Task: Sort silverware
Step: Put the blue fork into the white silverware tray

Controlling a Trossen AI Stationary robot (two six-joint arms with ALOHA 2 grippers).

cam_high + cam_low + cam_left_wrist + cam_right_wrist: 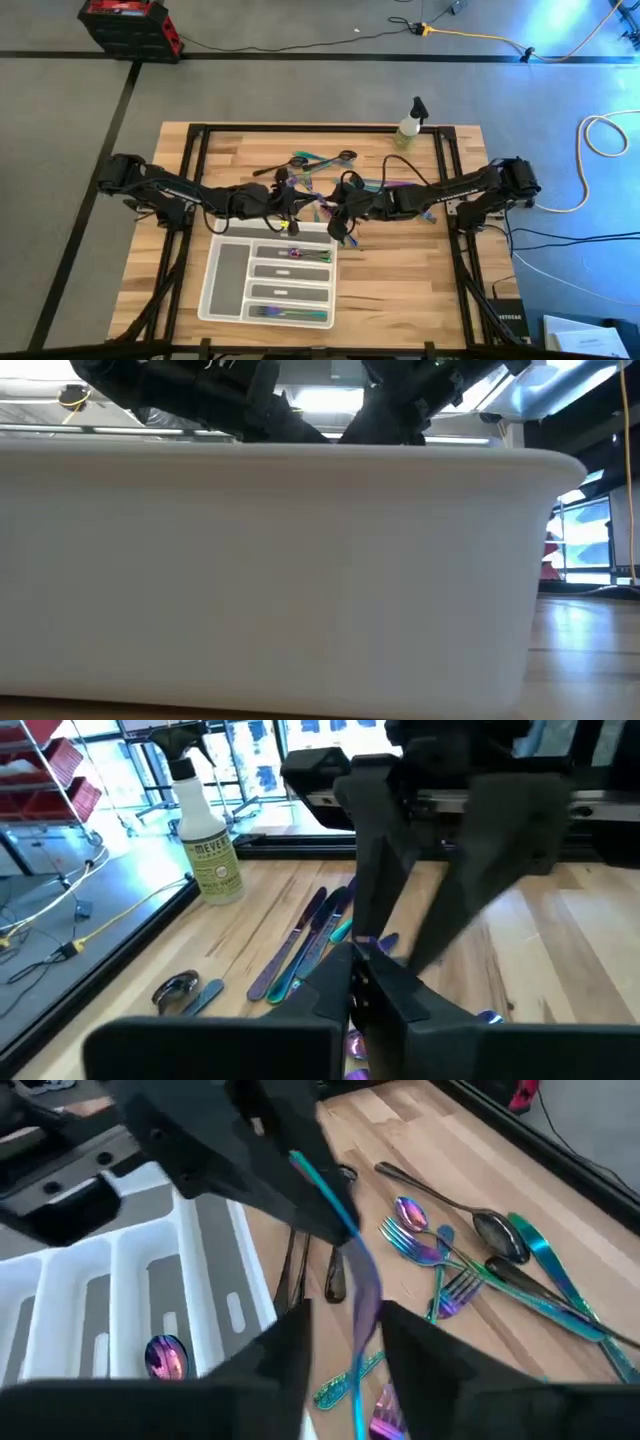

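Handing over a slim iridescent piece (pixel 345 1230) above the tray (pixel 215 290), with the left pincer (pixel 292 207) seemingly clamped on it and the right pincer (pixel 345 1335) spread around its shaft. Ideally closing squarely mid-shaft before releasing. Sitting beyond on the wooden surface (pixel 400 290): loose silverware (pixel 450 1270) and a spray bottle (pixel 410 125), grey floor and cables around.

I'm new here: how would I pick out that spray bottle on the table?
Start at the wooden table and go to its far edge, right of the middle. The spray bottle stands upright there, apart from the silverware: pale yellowish body, dark trigger top, the only upright thing.
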